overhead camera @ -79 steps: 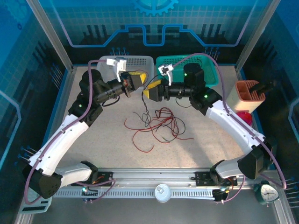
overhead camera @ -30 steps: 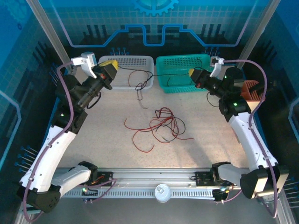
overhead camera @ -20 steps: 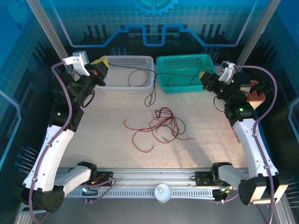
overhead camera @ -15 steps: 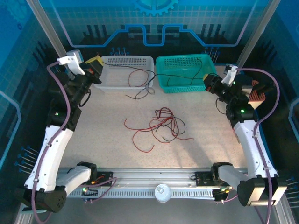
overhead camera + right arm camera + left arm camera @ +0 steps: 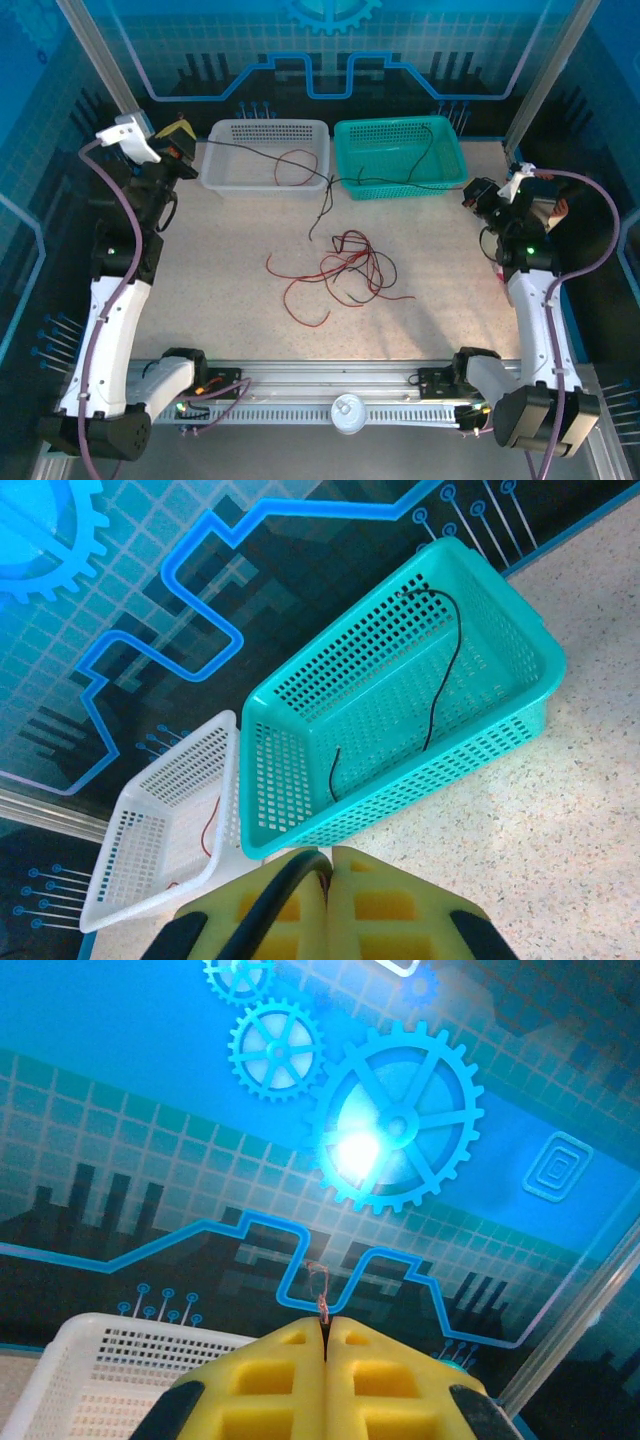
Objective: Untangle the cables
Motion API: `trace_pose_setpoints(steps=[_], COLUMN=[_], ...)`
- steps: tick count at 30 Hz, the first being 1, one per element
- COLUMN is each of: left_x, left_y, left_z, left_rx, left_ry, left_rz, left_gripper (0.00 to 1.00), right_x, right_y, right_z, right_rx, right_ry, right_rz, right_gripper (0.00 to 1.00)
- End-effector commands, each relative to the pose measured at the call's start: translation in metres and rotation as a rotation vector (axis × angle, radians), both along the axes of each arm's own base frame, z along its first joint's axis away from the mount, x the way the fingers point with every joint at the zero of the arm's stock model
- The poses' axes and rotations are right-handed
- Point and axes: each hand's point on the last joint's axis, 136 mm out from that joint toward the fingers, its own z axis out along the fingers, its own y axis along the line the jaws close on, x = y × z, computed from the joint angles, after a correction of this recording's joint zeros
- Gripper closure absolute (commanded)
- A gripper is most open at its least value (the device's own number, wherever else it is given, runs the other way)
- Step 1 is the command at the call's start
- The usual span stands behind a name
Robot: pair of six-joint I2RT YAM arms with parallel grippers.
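Two thin dark cables (image 5: pixel 262 156), tangled together, stretch nearly taut across both baskets, with loose tail ends (image 5: pixel 320 208) hanging at the middle. My left gripper (image 5: pixel 183 133) at the far left is shut on the end of one; a bare coppery tip (image 5: pixel 322 1298) pokes out between the yellow pads of that gripper (image 5: pixel 325 1322). My right gripper (image 5: pixel 474 190) is shut on the other cable, and the black strand (image 5: pixel 268 900) curves over its left pad into the closed gripper (image 5: pixel 328 855). A loose tangle of red and black cables (image 5: pixel 340 265) lies on the table's middle.
A white basket (image 5: pixel 225 178) at the back holds a red cable (image 5: pixel 285 165). The teal basket (image 5: pixel 345 188) beside it holds a black cable (image 5: pixel 445 670). Frame posts (image 5: pixel 100 60) stand at both back corners. A white round cap (image 5: pixel 348 412) sits on the near rail.
Both arms have swung outward, left to the far left and right to the right. The two tangled cables between them have come off the pile and drawn nearly straight.
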Motion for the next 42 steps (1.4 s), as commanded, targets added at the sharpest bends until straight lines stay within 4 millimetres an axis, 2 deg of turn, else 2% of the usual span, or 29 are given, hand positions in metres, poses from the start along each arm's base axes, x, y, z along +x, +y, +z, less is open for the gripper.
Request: trace_pose_setpoints(steps=[1, 13, 16, 20, 25, 30, 33, 36, 38, 42], left_x=[-0.011, -0.019, -0.018, -0.013, -0.012, -0.012, -0.009, -0.003, 0.000, 0.008], left_y=[0.017, 0.045, 0.048, 0.050, 0.056, 0.056, 0.054, 0.051, 0.047, 0.041], left_z=[0.024, 0.056, 0.057, 0.056, 0.062, 0.070, 0.074, 0.077, 0.081, 0.084], left_rx=[-0.008, -0.034, -0.037, -0.059, -0.066, -0.068, -0.082, -0.093, -0.093, -0.092], left_ry=[-0.068, -0.145, -0.149, -0.154, -0.168, -0.185, -0.197, -0.205, -0.220, -0.240], left_rz=[0.068, 0.154, 0.164, 0.163, 0.180, 0.179, 0.157, 0.131, 0.107, 0.059], left_gripper=[1.00, 1.00, 1.00, 1.00, 1.00, 1.00, 1.00, 1.00, 1.00, 1.00], right_x=[-0.008, -0.020, -0.022, -0.022, -0.028, -0.027, -0.020, -0.016, -0.018, -0.028], right_y=[-0.014, -0.065, -0.071, -0.068, -0.084, -0.081, -0.058, -0.019, 0.007, 0.043], right_z=[0.004, -0.022, -0.021, -0.009, -0.009, 0.000, 0.021, 0.053, 0.076, 0.110], right_rx=[-0.006, 0.094, 0.102, 0.115, 0.101, 0.134, 0.159, 0.126, 0.092, 0.026], right_ry=[-0.004, 0.080, 0.082, 0.042, 0.052, 0.014, -0.065, -0.145, -0.200, -0.308], right_rz=[-0.058, -0.272, -0.299, -0.286, -0.355, -0.338, -0.227, -0.064, 0.017, 0.116], right_gripper=[1.00, 1.00, 1.00, 1.00, 1.00, 1.00, 1.00, 1.00, 1.00, 1.00])
